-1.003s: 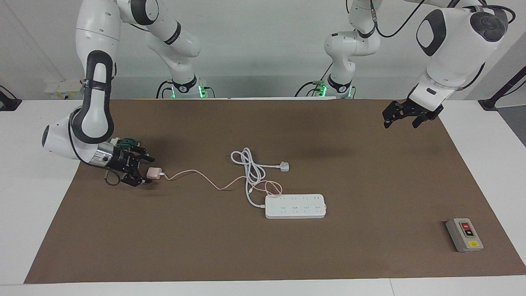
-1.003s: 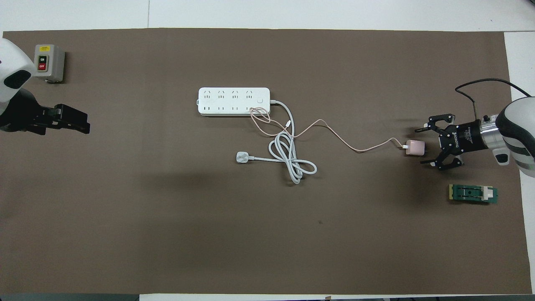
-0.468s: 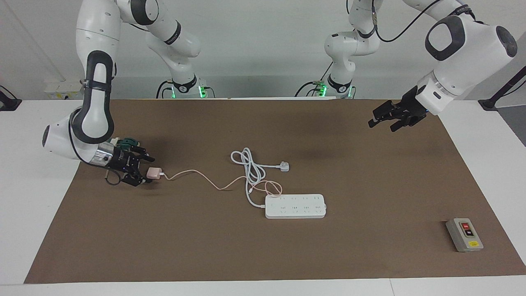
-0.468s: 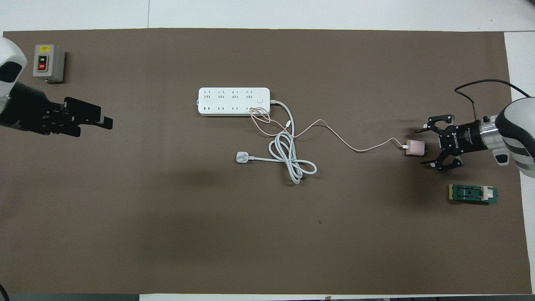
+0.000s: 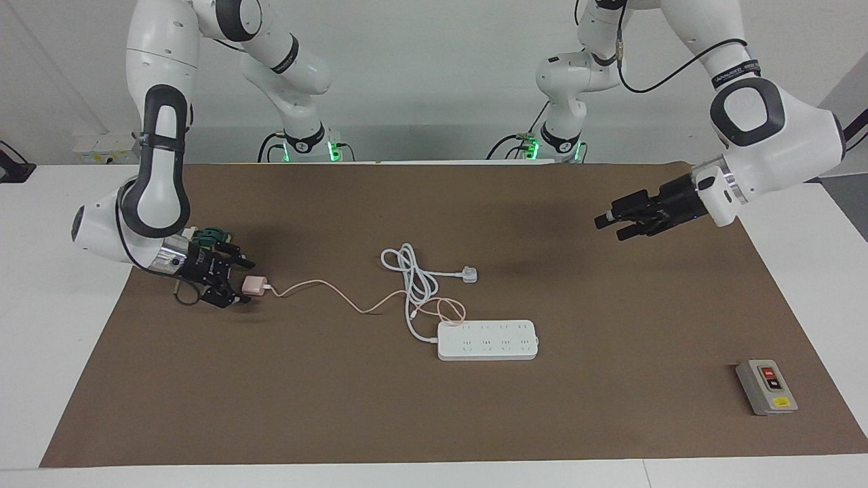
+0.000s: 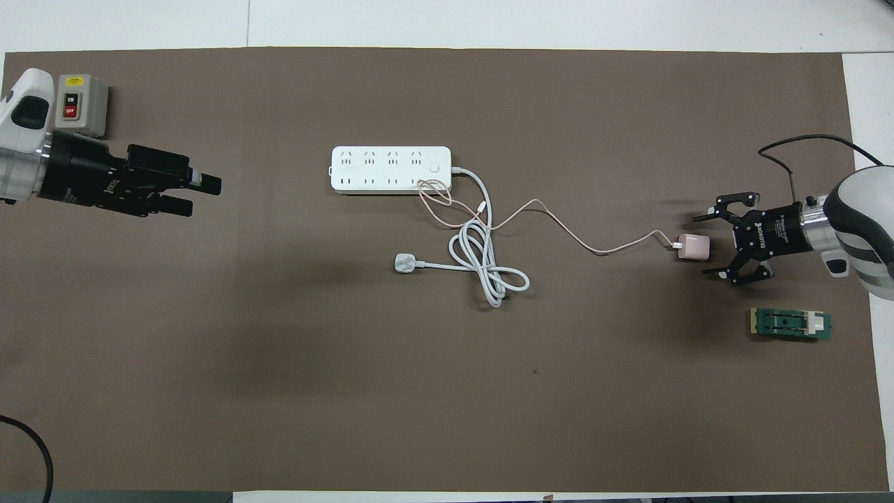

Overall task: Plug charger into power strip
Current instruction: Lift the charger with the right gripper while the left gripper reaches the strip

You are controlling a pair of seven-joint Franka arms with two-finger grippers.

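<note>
Right claw (image 5: 239,281) spread wide, low at charger (image 5: 253,285) near right arm's end of mat, fingers either side, not yet clenched. Contact hard to judge, probably none. Left claw (image 5: 608,226) released, hangs over mat at left arm's end. Power strip (image 5: 487,340) mid-table, farther from robots than coiled white cord (image 5: 410,272).

Risks:
- off-centre pinch tips small cube
- pink cable (image 5: 339,298), looped at strip, may snag
- unheld strip may slide when prongs press in

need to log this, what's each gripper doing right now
right gripper: open around the charger, not closed on it
left gripper: open, empty, up over the mat
</note>
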